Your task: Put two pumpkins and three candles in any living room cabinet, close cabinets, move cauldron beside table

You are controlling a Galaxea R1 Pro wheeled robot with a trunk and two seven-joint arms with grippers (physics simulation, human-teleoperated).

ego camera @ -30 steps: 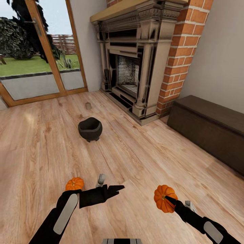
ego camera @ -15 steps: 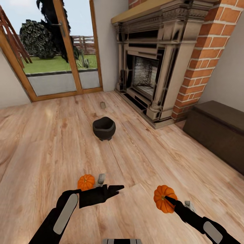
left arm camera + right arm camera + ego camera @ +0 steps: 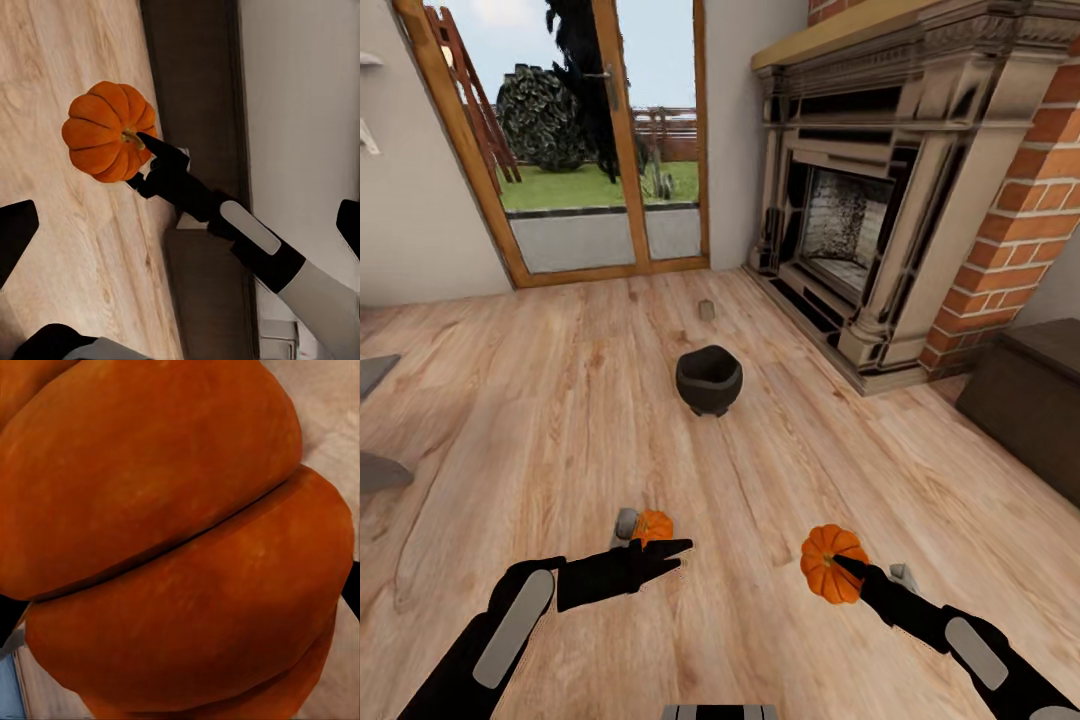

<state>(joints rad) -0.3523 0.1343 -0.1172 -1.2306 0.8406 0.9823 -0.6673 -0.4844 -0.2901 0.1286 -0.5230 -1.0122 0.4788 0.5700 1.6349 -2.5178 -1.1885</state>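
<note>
The right gripper (image 3: 847, 572) is clamped on a pumpkin (image 3: 830, 564), holding it up off the wood floor (image 3: 560, 400) at the fingertips; in the left wrist view the same pumpkin (image 3: 109, 131) sits at the tip of the dark finger, stem dimple turned toward the finger. In the right wrist view its orange ribs (image 3: 180, 540) press right up against the camera. Being round, it has no clear long axis.

The left gripper (image 3: 660, 552) holds nothing, and its fingers look parted in the left wrist view, though only their dark tips show at the picture's edges. Just beyond it a second pumpkin (image 3: 654, 526) rests on the floor, seen just beside a small grey-beige part of the gripper itself.

Farther out, the black cauldron (image 3: 709, 379) stands upright on the floor, mouth up, with a small candle (image 3: 707, 310) lying beyond it toward the glass door (image 3: 600, 150). The dark cabinet (image 3: 1030, 400) sits at the right past the fireplace (image 3: 880, 200).
</note>
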